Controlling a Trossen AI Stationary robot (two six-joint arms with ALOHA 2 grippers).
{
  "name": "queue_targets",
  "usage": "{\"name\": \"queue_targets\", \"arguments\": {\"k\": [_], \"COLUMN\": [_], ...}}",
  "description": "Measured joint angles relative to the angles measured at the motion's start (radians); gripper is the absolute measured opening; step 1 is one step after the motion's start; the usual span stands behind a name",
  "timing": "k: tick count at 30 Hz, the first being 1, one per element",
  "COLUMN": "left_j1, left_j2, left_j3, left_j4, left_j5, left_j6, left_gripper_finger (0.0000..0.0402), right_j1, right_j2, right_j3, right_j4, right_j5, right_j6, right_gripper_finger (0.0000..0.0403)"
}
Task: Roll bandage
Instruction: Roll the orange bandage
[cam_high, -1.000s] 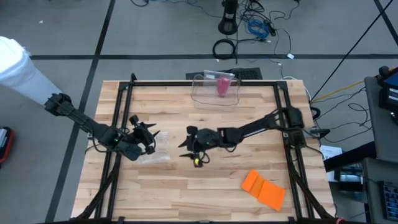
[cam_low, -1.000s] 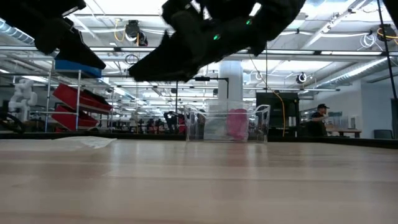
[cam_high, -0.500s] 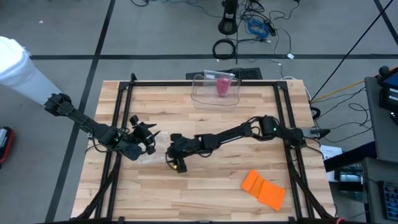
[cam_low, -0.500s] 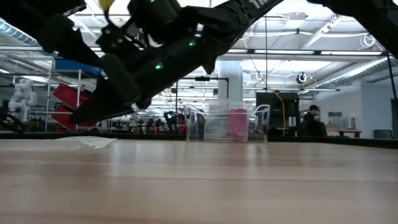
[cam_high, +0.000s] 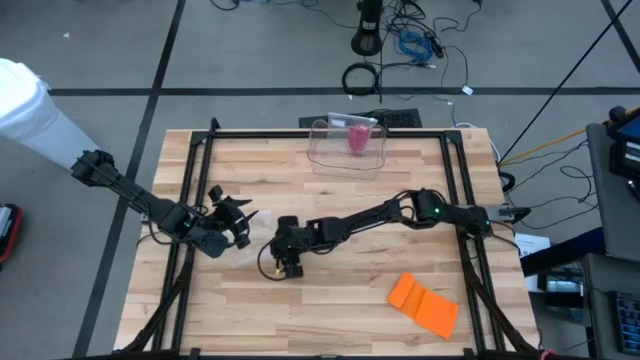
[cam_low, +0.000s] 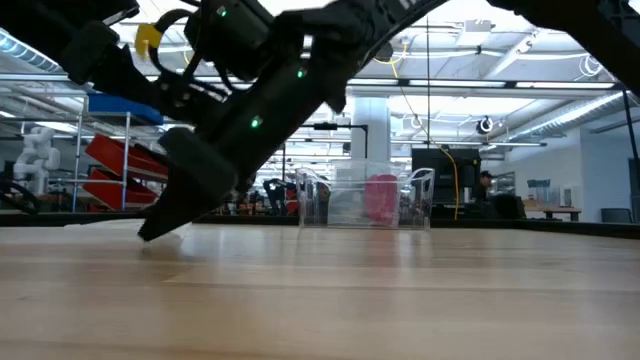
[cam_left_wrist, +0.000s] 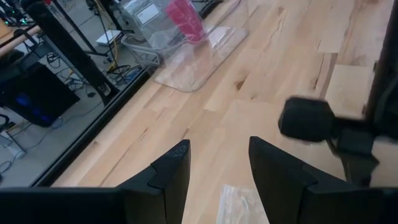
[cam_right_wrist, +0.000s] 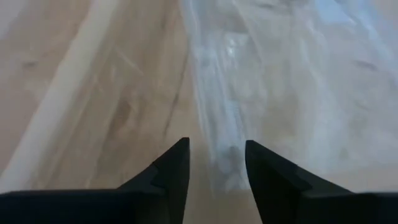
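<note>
- The bandage, a thin translucent strip, lay flat on the wooden table near its left side, between the two grippers.
- The right gripper was low over the strip's near edge, its fingers parted with that edge showing in the gap between them and nothing grasped.
- The left gripper hung just beside the strip's other end, fingers released and empty, with a bit of the strip visible below them.
- Risk, as a judgement: the strip looked flimsy and flat, so fingertips closing on it could skid across the wood and miss the edge, or pinch only a wrinkle.
- If the right gripper pushed forward without the far end pinned, the whole strip might slide instead of curling into a roll.
- The two grippers sat near each other; a careless reach could make them collide.
- A clear plastic container holding something pink stood well apart at the table's far edge, and an orange folded item lay well apart near the front.
</note>
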Motion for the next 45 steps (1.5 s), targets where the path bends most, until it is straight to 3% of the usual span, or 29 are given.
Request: {"name": "queue_targets", "arguments": {"k": [11,19,27,37,45], "left_j1": [0.000,0.000,0.002,0.028,0.067], "left_j2": [0.000,0.020,0.077,0.143,0.185], "left_j3": [0.000,0.000,0.000,0.000,0.000], "left_j4": [0.016,0.030,0.073,0.077,0.138], "left_j5": [0.005,0.025,0.003,-0.002,-0.003], "left_j6": [0.000,0.001,0.009,0.011,0.059], "left_gripper_finger": [0.0170,0.0170,0.0170,0.0170,0.0170], "right_j1": [0.067,0.118,0.171,0.237,0.324], "right_j2": [-0.086,-0.125,-0.208,-0.500,-0.717], "right_j3": [0.000,-0.003,-0.075,-0.399,-0.775], "right_j4": [-0.168,-0.513,-0.566,-0.495,-0.151], "right_j5": [0.038,0.279,0.406,0.631,0.709], "right_j6": [-0.006,0.126,0.215,0.416,0.549], "right_gripper_finger": [0.0154,0.0156,0.0151,0.0151,0.0151]}}
